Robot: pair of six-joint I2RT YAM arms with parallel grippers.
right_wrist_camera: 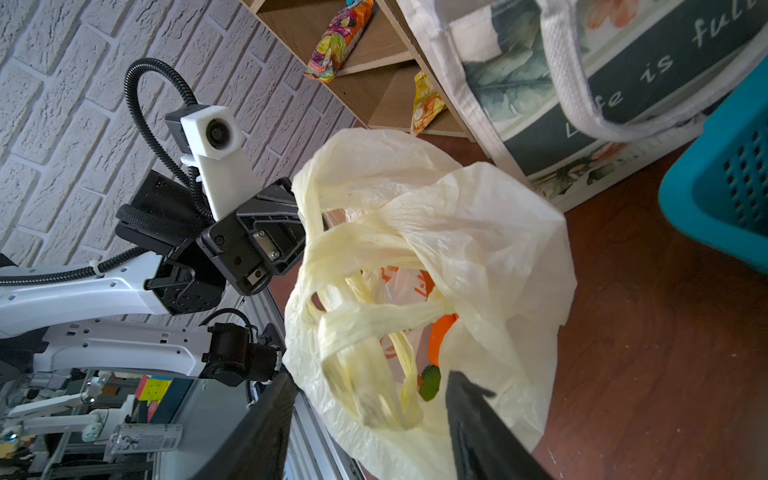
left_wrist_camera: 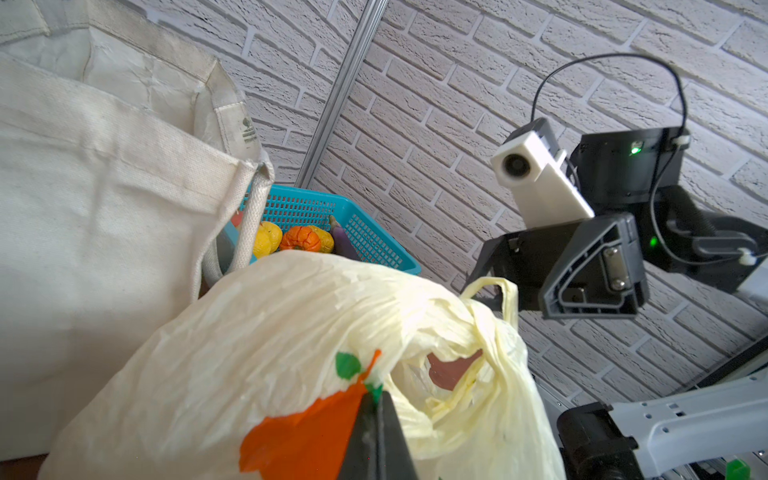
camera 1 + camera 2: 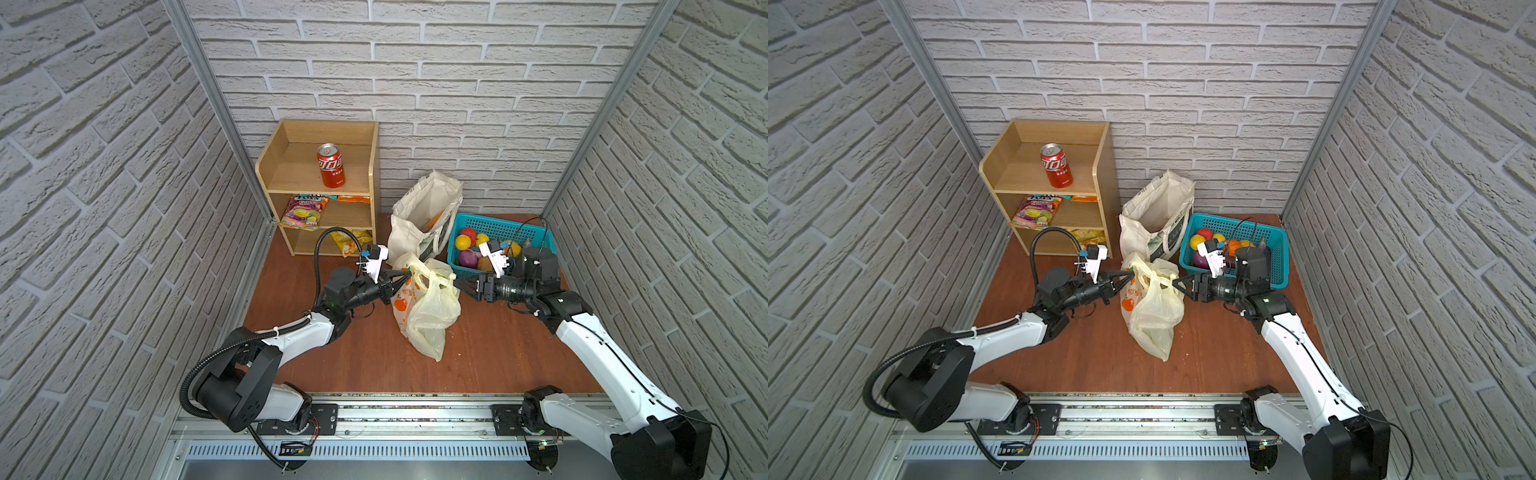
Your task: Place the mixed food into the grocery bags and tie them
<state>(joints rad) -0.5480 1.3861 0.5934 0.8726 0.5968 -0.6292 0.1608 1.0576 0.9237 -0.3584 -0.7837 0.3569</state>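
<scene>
The plastic bag in the middle of the worktop is thin, crinkled, translucent pale-yellow film with a faint sheen. Behind it, the tote is coarse, matt cream canvas with woven cord handles. The basket at the far right corner is smooth turquoise moulded plastic mesh. The shelf unit at the far left is pale, matt wood, and the red can on it is glossy metal. The worktop itself is smooth, reddish wood-grain.
</scene>
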